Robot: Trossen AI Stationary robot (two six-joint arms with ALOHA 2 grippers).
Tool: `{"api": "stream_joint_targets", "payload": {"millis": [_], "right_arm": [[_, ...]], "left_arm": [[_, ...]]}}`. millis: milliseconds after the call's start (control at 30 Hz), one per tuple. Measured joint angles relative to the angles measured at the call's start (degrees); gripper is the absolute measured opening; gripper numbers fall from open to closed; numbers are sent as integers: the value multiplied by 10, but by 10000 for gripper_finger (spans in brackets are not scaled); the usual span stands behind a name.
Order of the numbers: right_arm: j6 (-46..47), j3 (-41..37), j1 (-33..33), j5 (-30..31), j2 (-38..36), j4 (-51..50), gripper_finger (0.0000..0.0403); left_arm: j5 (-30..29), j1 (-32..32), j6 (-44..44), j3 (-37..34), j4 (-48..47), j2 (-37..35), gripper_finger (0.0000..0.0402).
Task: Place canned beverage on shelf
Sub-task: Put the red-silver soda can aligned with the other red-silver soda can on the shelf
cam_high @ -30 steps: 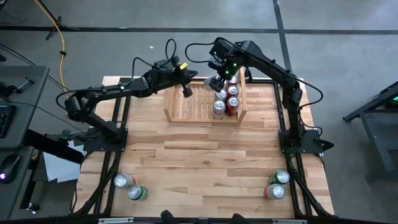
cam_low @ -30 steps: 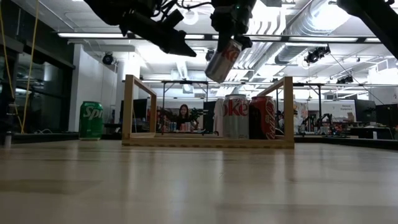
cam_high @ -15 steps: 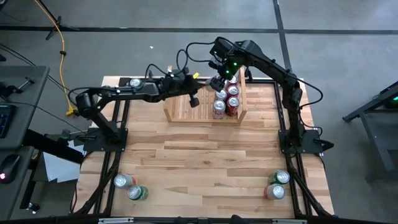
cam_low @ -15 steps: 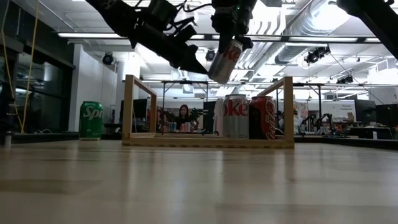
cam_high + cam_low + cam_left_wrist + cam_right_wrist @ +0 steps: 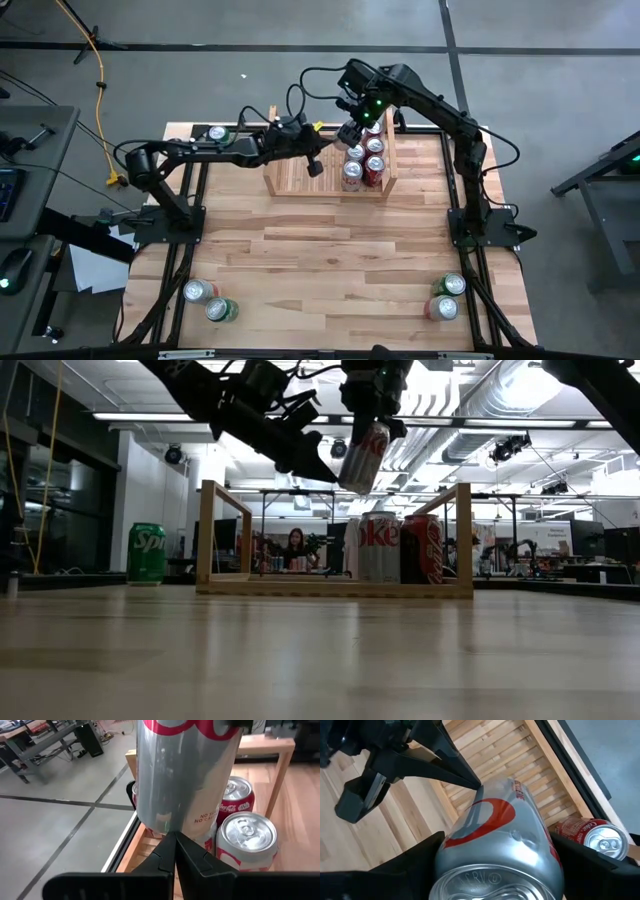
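One silver can [image 5: 364, 456] hangs tilted at the top middle, pinched by the right gripper [image 5: 372, 410] above the shelf [image 5: 225, 538]. The left gripper [image 5: 318, 468], fingers pressed together, touches the can's side.

A robotics lab is showing here. Exposed ducts [image 5: 560, 410] and strip lights [image 5: 180, 417] are hanging overhead. Other workbenches [image 5: 560, 560] are standing behind.
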Motion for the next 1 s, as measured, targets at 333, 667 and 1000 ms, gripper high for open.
{"api": "stream_joint_targets", "payload": {"millis": [333, 667, 1000], "right_arm": [[18, 1, -7, 27, 0, 17, 305], [103, -9, -55, 77, 6, 40, 305], [108, -25, -68, 110, 68, 37, 305]], "left_arm": [[6, -3, -23, 2, -28, -2, 0], [5, -4, -74, 2, -83, -82, 0], [-1, -22, -119, 2, -84, -154, 0]]}}
